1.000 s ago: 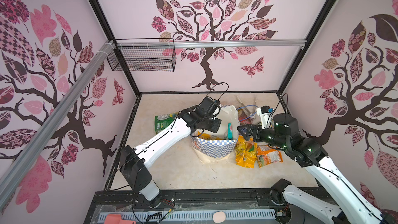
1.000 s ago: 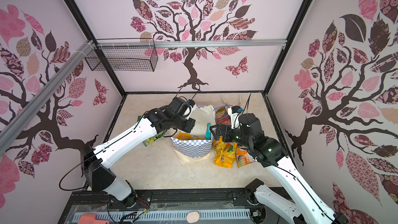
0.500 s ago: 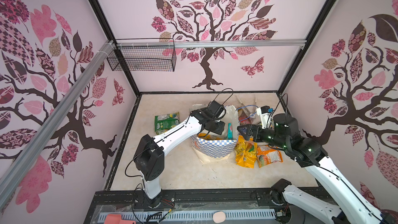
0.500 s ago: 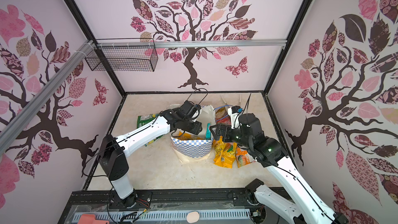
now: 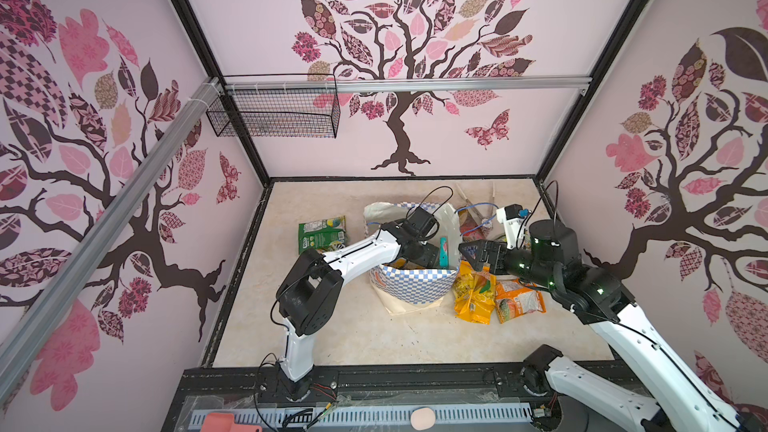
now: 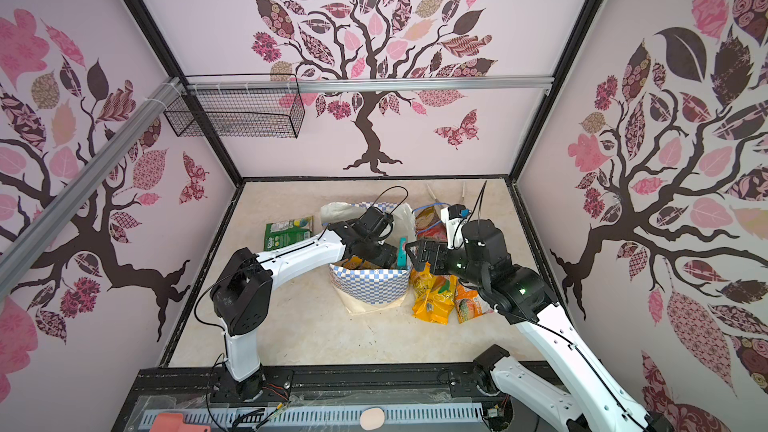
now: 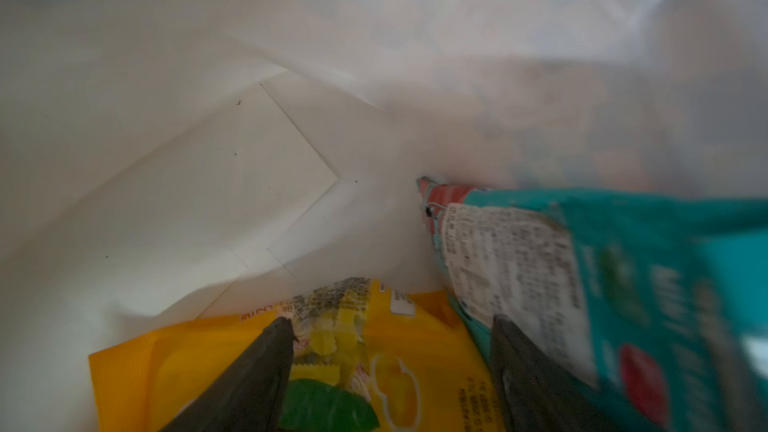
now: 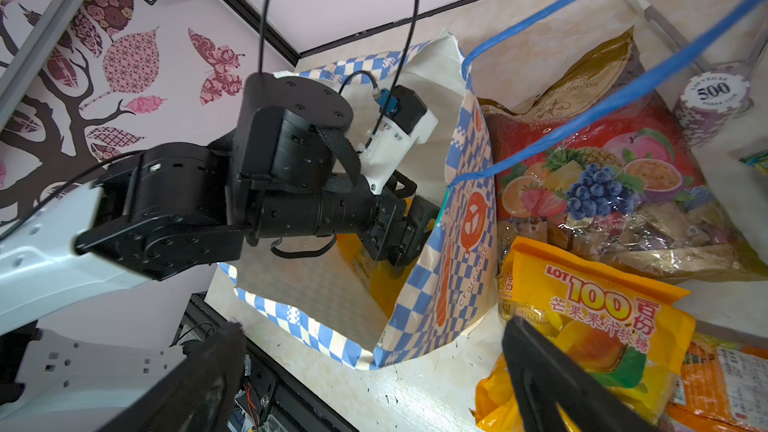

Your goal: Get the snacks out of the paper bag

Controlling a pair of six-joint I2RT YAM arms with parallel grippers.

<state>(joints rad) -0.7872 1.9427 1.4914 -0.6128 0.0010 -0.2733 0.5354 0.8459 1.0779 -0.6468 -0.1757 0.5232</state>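
Note:
The paper bag (image 5: pixel 415 288) stands mid-table, mouth open, in both top views. My left gripper (image 7: pixel 392 320) reaches down inside it, open. Its fingers straddle the top edge of a yellow packet (image 7: pixel 374 367), and a teal packet (image 7: pixel 623 284) leans against one finger. My right gripper (image 8: pixel 374 324) hangs open and empty just outside the bag's right wall (image 8: pixel 457 243). Below it on the table lie a yellow packet (image 5: pixel 473 295) and an orange one (image 5: pixel 519 299). A red fruit packet (image 8: pixel 594 176) lies behind them. A green packet (image 5: pixel 322 234) lies left of the bag.
The bag's blue cord handle (image 8: pixel 623 89) loops over the red packet. A stack of poker chips (image 8: pixel 712 97) and metal tongs (image 5: pixel 478 201) sit at the back right. A wire basket (image 5: pixel 274 112) hangs on the back wall. Walls close in on three sides.
My left gripper has gone from above the bag's mouth down into the bag and has opened. The right arm has not moved.

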